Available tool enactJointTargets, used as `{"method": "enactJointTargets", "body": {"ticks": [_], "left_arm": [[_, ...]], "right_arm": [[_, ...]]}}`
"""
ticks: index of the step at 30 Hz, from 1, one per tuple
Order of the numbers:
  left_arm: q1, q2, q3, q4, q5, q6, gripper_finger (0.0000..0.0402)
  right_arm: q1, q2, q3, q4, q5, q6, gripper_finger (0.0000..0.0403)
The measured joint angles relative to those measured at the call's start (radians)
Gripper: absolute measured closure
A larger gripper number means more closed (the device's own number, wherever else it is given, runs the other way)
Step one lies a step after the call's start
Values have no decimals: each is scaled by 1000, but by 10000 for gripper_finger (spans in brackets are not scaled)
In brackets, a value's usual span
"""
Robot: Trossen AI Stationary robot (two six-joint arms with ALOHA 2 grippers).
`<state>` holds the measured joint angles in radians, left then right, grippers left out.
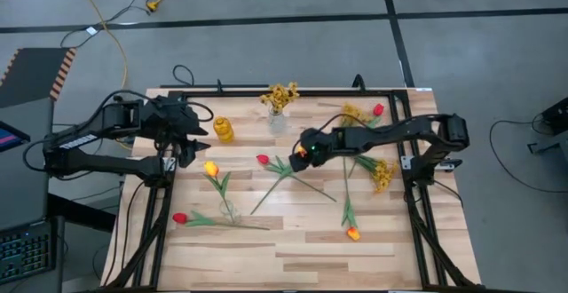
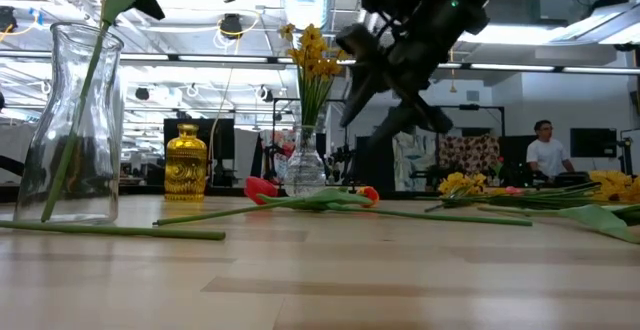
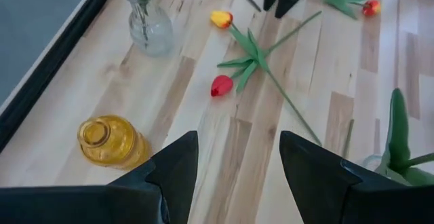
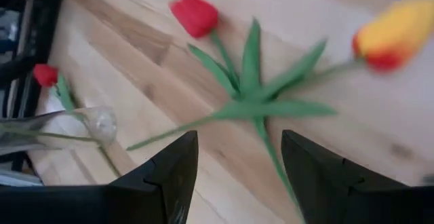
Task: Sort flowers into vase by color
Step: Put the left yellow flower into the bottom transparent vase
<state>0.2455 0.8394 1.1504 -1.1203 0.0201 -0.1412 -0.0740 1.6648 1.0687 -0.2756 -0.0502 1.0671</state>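
- Dark-fingered and spread apart with nothing between the fingers, the right pincer [image 1: 306, 151] hangs above the middle of the wooden counter [image 1: 293, 257], in the air over the flowers.
- Just beneath it lie a red tulip [image 4: 194, 13] and a yellow-orange tulip [image 4: 390, 37], their green stems crossing in a fan of leaves; neither touches the fingers [image 4: 169, 176].
- Beyond the pincer, toward the left arm, a clear glass vase [image 1: 230, 209] stands holding an upright yellow-orange tulip [image 1: 211, 169], and beside that vase another red tulip [image 1: 180, 217] lies flat on the counter.
- Behind the pincer, near the far edge, a small clear vase [image 1: 278, 120] holds a spray of mustard-yellow blossoms [image 1: 280, 96].
- Farther on the right arm's side lie more flowers: yellow sprays [image 1: 383, 174], a red tulip [image 1: 378, 110], and an orange tulip [image 1: 352, 233] toward the near edge.
- The left pincer [image 1: 197, 139] waits off at the counter's left edge, released and holding nothing, with a yellow glass bottle [image 1: 224, 130] standing just beside it.
- A person [image 2: 546, 150] shows in the room far behind the counter.
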Motion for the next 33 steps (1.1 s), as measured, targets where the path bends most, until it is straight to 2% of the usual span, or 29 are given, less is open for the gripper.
{"method": "enactJointTargets", "body": {"ticks": [12, 23, 30, 33], "left_arm": [[0, -3, -10, 5, 2, 5, 207], [0, -3, -10, 5, 3, 57, 207], [0, -3, -10, 4, 9, 70, 207], [0, -3, -10, 4, 11, 70, 207]], "right_arm": [[61, 140, 0, 75, 108, 276, 163], [59, 252, 0, 219, 199, 359, 163], [58, 254, 0, 234, 289, 369, 165], [52, 254, 0, 237, 291, 369, 176]]}}
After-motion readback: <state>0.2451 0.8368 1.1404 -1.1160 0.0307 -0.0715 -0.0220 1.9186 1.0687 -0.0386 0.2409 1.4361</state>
